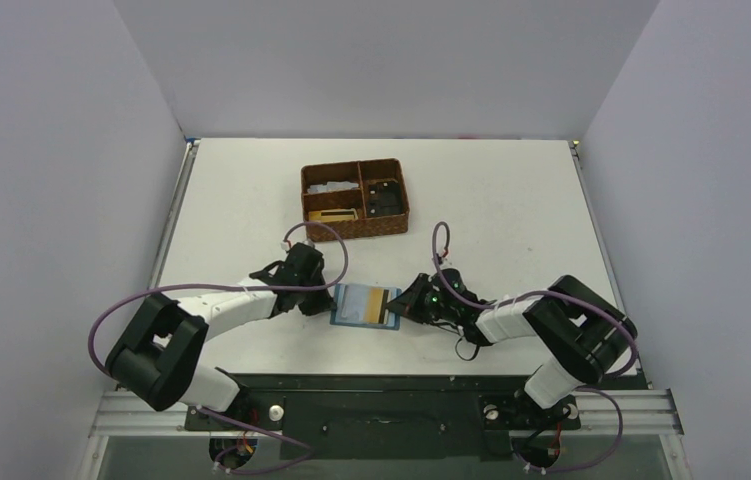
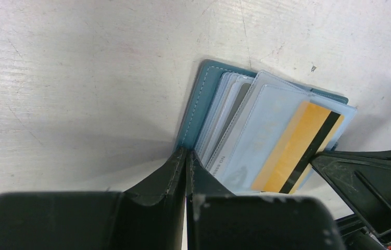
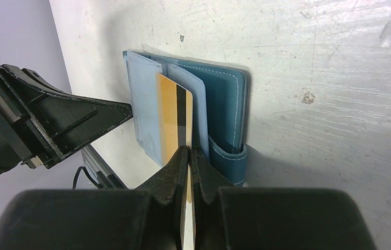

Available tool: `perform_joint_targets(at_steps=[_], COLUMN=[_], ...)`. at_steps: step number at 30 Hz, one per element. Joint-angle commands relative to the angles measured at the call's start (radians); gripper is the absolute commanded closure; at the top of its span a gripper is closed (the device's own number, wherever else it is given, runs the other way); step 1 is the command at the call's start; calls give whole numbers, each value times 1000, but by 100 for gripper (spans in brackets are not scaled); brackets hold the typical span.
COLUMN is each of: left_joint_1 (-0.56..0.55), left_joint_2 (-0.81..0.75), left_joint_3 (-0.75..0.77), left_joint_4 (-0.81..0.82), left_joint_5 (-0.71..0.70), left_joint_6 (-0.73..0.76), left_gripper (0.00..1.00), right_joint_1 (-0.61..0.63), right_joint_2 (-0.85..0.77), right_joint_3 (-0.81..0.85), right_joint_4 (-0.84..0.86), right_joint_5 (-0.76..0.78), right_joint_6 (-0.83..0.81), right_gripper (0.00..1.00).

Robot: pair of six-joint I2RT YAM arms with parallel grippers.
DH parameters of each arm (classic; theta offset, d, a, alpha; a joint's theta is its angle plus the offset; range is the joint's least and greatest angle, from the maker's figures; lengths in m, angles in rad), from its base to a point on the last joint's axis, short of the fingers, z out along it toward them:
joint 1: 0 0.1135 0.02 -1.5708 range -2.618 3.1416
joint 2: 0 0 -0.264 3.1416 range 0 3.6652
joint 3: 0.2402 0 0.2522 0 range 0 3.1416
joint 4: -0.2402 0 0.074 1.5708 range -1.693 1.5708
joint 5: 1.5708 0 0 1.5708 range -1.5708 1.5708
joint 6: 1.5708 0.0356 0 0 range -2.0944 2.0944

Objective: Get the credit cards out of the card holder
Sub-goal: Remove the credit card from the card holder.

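The teal card holder (image 1: 351, 306) lies open on the white table between my two grippers, its clear sleeves fanned out (image 2: 196, 112) (image 3: 224, 99). A tan-gold credit card (image 1: 379, 303) with a black stripe sticks partly out of a sleeve (image 2: 297, 146) (image 3: 175, 114). My right gripper (image 1: 403, 306) (image 3: 189, 151) is shut on that card's near edge, which shows between the fingers. My left gripper (image 1: 331, 300) (image 2: 186, 153) is shut, and its tips press against the holder's teal edge on the opposite side. Other cards sit in the sleeves.
A brown woven compartment basket (image 1: 355, 232) stands behind the holder, toward the table's back, with a gold flat item, a black item and something white in its sections. Grey walls close in the table on three sides.
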State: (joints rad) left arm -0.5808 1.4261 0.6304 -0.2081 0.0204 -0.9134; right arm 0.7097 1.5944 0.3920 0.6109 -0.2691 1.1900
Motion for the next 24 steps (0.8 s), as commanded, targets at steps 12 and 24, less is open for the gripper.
perform_joint_targets(at_steps=[12,24], left_joint_1=[4,5], left_joint_2=[-20,-108], left_joint_3=[6,116], left_joint_4=[-58,-149], left_joint_5=[-36,-21], left_joint_6=[21,84], left_gripper=[100,97], right_joint_1=[-17,-17], right_joint_2=[-137,-214], right_joint_3=[-13,37], right_joint_4=[-108,-196], right_joint_5=[42,34], right_joint_6=[-41,-59], right_gripper=[100,100])
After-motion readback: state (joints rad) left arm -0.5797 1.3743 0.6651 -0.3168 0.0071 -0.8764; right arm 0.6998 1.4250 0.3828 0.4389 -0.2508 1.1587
